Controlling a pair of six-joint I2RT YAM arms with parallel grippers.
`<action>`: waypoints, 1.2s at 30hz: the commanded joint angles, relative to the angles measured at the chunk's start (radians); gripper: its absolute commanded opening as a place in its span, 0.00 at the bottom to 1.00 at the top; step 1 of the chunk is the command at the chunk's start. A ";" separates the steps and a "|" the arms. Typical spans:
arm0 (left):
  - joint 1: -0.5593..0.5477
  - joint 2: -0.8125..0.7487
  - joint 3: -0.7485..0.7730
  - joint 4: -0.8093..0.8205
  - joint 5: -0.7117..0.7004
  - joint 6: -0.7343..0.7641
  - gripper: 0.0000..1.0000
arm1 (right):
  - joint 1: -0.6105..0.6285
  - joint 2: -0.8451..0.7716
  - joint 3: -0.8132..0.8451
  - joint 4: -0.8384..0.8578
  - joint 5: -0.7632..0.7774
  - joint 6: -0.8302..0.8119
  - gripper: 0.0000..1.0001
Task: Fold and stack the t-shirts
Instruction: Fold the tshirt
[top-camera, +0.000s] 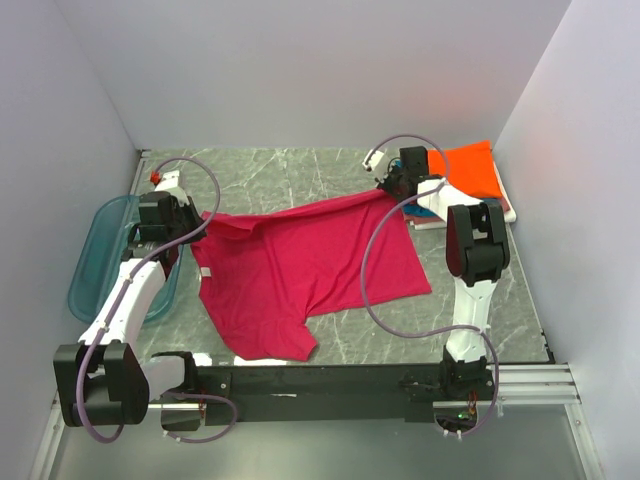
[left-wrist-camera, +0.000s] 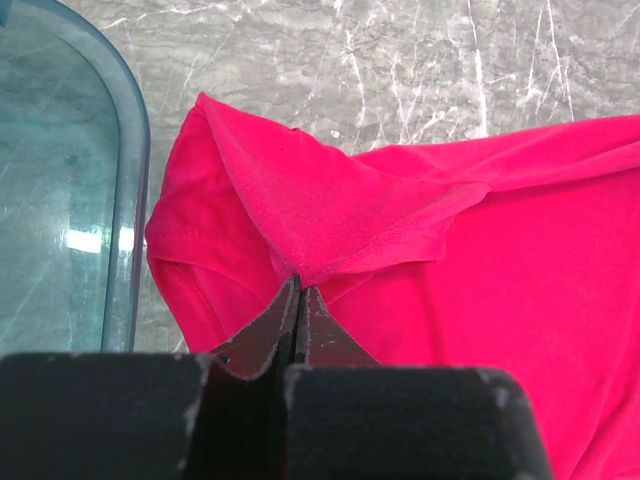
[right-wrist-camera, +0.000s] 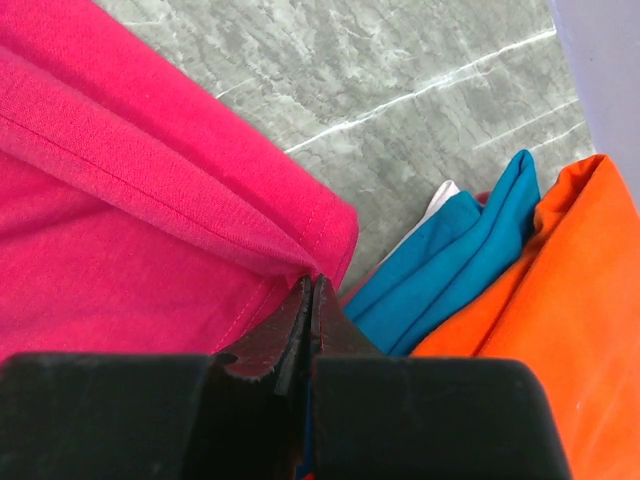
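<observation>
A magenta-red t-shirt lies spread on the grey marble table, its far edge pulled taut between my grippers. My left gripper is shut on the shirt's left sleeve; the left wrist view shows its tips pinching a fold of the cloth. My right gripper is shut on the shirt's far right corner, seen in the right wrist view at the hemmed edge. A stack of folded shirts stands at the back right: orange on top, teal-blue and white below.
A translucent blue plastic tray lies at the table's left, its rim close beside the held sleeve. White walls enclose the table on three sides. The black rail with the arm bases runs along the near edge.
</observation>
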 joint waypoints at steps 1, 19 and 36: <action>-0.003 -0.021 0.003 0.019 -0.017 -0.007 0.00 | -0.013 -0.085 -0.013 0.016 -0.006 -0.013 0.00; -0.003 -0.096 -0.032 -0.013 0.009 -0.037 0.00 | -0.010 -0.137 -0.037 -0.015 -0.049 -0.019 0.52; -0.017 -0.113 -0.066 -0.079 -0.030 -0.145 0.01 | 0.116 -0.307 -0.136 -0.250 -0.371 -0.105 0.62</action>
